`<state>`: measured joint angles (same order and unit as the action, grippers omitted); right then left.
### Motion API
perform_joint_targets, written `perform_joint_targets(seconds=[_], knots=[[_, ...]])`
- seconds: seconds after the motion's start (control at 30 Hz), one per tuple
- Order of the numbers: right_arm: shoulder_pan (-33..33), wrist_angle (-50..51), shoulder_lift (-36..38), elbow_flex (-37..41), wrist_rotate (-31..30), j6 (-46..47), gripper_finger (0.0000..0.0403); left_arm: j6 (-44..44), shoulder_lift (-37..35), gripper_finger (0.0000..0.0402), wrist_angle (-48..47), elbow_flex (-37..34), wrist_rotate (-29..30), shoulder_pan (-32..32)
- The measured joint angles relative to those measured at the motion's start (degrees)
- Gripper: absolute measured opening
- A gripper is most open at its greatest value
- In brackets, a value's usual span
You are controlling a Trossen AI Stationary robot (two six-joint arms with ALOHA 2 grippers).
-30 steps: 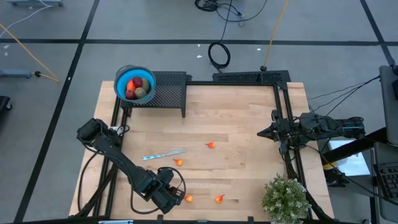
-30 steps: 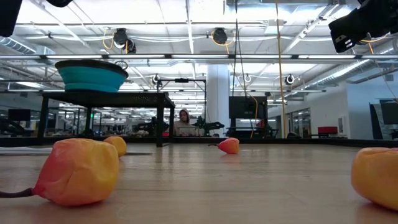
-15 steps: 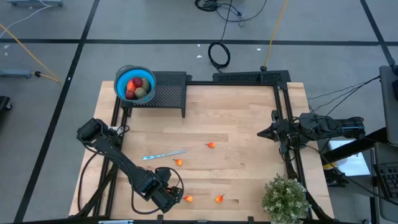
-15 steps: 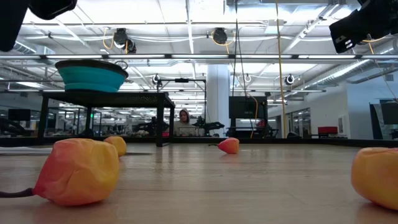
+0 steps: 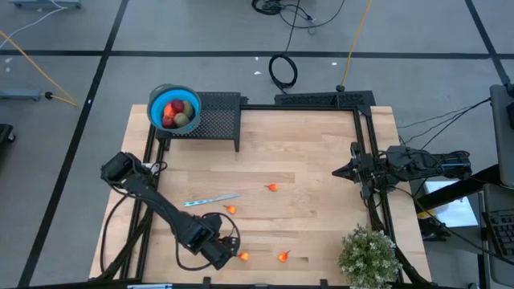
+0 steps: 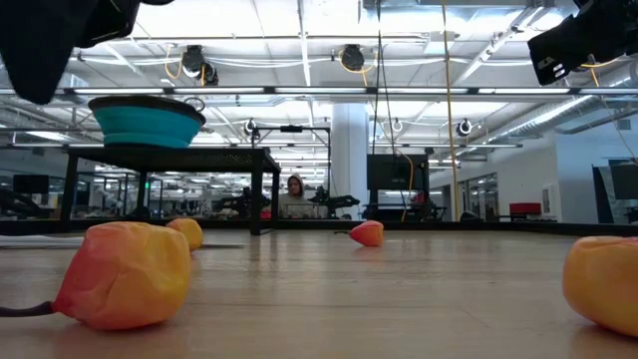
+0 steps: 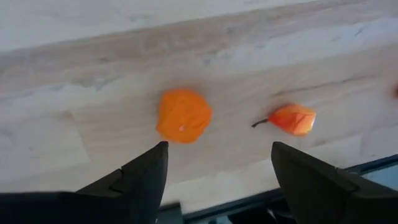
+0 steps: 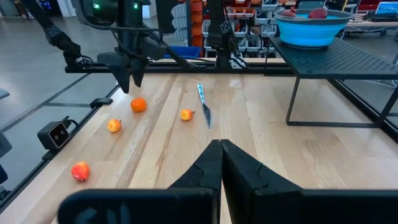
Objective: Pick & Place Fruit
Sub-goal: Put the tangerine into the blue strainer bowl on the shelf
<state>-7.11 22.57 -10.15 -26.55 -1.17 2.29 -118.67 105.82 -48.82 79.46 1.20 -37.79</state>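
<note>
Several small orange and red fruit lie loose on the wooden table (image 5: 321, 144). A round orange one (image 7: 183, 116) (image 5: 243, 257) rests near the table's near edge, and a stemmed orange-red one (image 7: 293, 118) (image 5: 283, 257) lies to its right. Two more (image 5: 230, 209) (image 5: 272, 187) lie toward the middle. My left gripper (image 7: 219, 144) (image 8: 130, 81) hangs open, pointing steeply down just above the round orange fruit and a little to its left, touching nothing. My right gripper (image 8: 221, 163) is shut and waits level at the table's right edge (image 5: 353, 170).
A blue bowl (image 5: 174, 107) with several fruit in it stands on a black mesh stand (image 5: 218, 120) at the far left. A slim silver knife (image 5: 210, 199) lies left of the middle. A potted plant (image 5: 368, 255) fills the near right corner. A person shows far behind the table (image 6: 295, 189).
My left gripper has rolled about its own pointing line above the round orange fruit, and more of its dark body now shows at the low view's upper left. The fruit lie where they were.
</note>
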Motion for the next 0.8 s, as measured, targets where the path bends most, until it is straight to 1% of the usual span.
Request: perform_joint_targets(seconds=[0.13, 0.23, 0.33, 0.43, 0.53, 0.67, 0.8], knots=[[0.00, 0.00, 0.00, 0.00, 0.00, 0.02, 0.0000, -0.04, 0.00, 0.0275, 0.02, -0.39, -3.83, 0.34], [0.00, 0.02, 0.00, 0.00, 0.00, 0.00, 0.0000, -0.79, 0.00, 0.0275, -0.02, -1.16, -4.34, 0.34], [0.00, 0.01, 0.00, 0.00, 0.00, 0.02, 0.0000, -5.83, 0.00, 0.0275, 2.38, -1.51, -5.83, 0.62], [0.00, 0.00, 0.00, 0.00, 0.00, 0.02, 0.0000, -9.79, 0.00, 0.0275, 5.44, -1.60, -4.52, 0.85], [0.00, 0.00, 0.00, 0.00, 0.00, 0.02, 0.0000, -11.73, 0.00, 0.0269, 5.59, -1.57, -2.62, 1.04], [0.01, 0.02, 0.00, 0.00, 0.00, 0.00, 0.0000, -14.74, 0.00, 0.0254, 5.63, -2.96, -2.65, 1.01], [0.00, 0.02, 0.00, 0.00, 0.00, 0.01, 0.0000, -15.76, 0.00, 0.0242, 9.89, -5.75, -2.63, 1.03]])
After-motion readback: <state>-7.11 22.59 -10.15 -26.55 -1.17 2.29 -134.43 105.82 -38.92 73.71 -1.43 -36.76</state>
